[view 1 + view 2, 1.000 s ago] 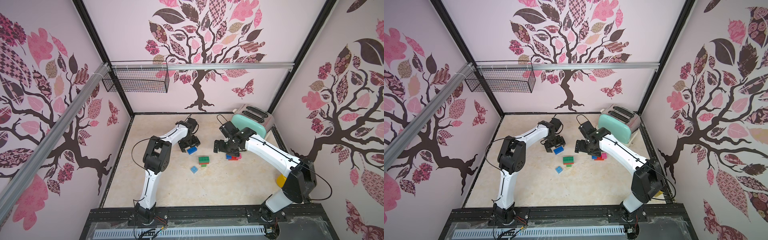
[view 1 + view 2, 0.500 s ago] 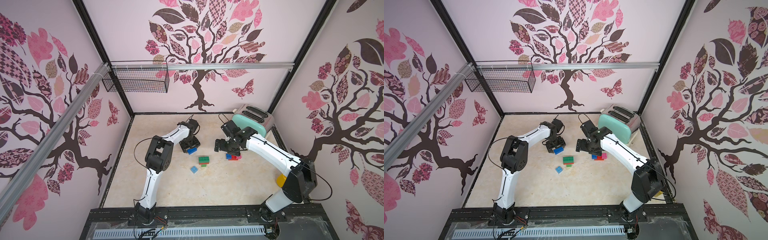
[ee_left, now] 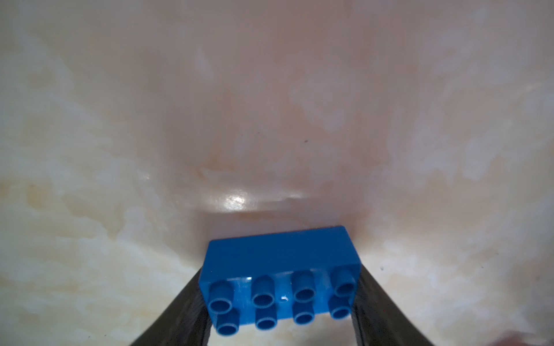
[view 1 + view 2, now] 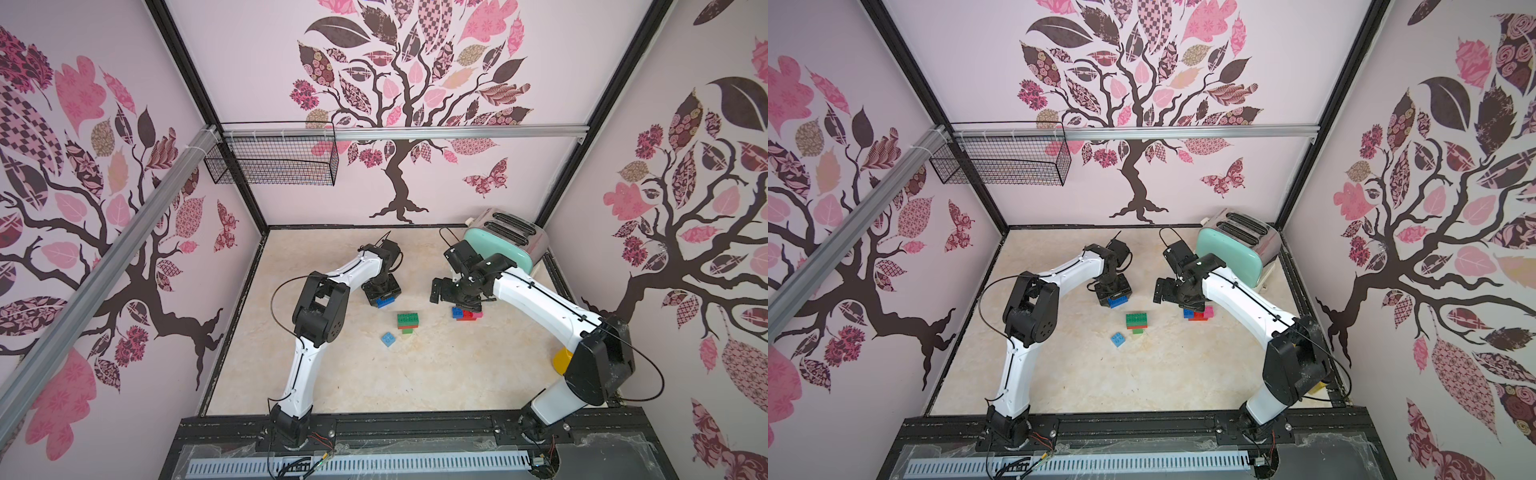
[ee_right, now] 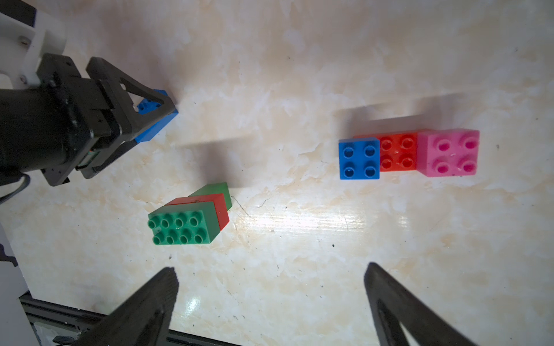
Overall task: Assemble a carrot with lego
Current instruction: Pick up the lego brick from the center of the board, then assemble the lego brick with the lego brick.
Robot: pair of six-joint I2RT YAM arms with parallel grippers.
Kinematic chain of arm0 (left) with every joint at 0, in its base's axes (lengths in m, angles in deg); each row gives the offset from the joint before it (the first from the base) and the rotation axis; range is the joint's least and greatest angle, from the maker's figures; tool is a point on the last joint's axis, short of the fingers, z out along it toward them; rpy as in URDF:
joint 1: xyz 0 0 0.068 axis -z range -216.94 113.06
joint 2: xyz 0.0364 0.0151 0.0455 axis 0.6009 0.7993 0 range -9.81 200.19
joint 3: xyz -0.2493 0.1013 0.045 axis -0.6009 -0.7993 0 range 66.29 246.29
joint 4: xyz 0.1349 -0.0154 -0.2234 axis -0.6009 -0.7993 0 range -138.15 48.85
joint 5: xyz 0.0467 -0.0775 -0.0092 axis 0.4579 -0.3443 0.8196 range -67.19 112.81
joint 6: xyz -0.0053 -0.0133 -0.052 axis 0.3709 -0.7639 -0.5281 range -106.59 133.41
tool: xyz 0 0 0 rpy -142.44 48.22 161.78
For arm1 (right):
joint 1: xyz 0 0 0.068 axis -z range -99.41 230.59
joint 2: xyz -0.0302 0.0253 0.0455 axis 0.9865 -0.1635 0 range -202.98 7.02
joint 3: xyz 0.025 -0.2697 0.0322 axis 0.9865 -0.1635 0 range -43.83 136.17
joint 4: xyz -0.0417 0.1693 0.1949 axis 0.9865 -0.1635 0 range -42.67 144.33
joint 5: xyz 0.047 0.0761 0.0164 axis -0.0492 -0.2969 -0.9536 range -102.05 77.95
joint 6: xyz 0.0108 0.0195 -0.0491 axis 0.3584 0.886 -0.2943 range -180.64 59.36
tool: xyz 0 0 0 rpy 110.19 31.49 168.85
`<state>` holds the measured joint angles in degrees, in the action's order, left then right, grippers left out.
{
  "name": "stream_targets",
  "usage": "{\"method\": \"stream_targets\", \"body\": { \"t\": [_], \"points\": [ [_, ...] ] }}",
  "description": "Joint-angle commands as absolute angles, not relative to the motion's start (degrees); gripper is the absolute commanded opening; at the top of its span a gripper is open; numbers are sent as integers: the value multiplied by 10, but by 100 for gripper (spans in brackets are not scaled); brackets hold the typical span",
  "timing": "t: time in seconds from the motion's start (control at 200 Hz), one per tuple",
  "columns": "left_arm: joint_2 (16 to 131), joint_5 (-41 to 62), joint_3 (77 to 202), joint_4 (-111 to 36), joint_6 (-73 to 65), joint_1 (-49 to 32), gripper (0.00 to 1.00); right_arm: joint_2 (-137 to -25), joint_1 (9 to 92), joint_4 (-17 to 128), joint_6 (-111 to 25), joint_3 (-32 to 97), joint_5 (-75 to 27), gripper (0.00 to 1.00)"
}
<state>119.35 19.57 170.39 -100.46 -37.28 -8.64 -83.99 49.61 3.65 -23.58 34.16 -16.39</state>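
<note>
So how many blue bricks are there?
3: dark blue brick in the left gripper, small blue brick beside the red brick, light blue brick alone. Some may be hidden.

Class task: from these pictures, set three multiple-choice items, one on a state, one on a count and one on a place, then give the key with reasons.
1. The right gripper is: A open, holding nothing; B shut on a brick; C shut, empty.
2. Studs on the top face of the upper green brick: A four; B eight; C twelve.
3. The dark blue brick is: A on the upper green brick; B between the right gripper's fingers; C between the fingers of the left gripper.
Key: 1 A, its fingers stand wide apart with nothing between them. 2 B, the right wrist view shows two rows of four. 3 C, the left wrist view shows a finger at each end.
</note>
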Motion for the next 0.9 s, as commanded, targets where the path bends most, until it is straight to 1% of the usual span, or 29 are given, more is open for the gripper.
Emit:
{"method": "stream_targets", "body": {
  "t": [0.0, 0.08, 0.31, 0.515, 0.635, 0.76, 0.895],
  "points": [
    [1190, 228, 1712, -1025, -357, -85, 57, -822, 499, 33, -242, 333, -164, 100],
    [1168, 239, 1710, -1035, -345, -82, 54, -816, 500, 30, -243, 329, -161, 99],
    [1069, 281, 1690, -1071, -314, -59, 53, -781, 503, 62, -236, 278, -192, 100],
    [989, 262, 1660, -1101, -330, -4, 52, -739, 530, 115, -231, 213, -275, 100],
    [977, 233, 1656, -1122, -361, 36, 51, -711, 548, 154, -227, 163, -335, 99],
    [975, 233, 1660, -1130, -379, 77, 51, -681, 562, 171, -233, 131, -375, 99],
    [990, 228, 1674, -1146, -389, 89, 51, -645, 574, 185, -233, 100, -411, 99]
  ]
}}
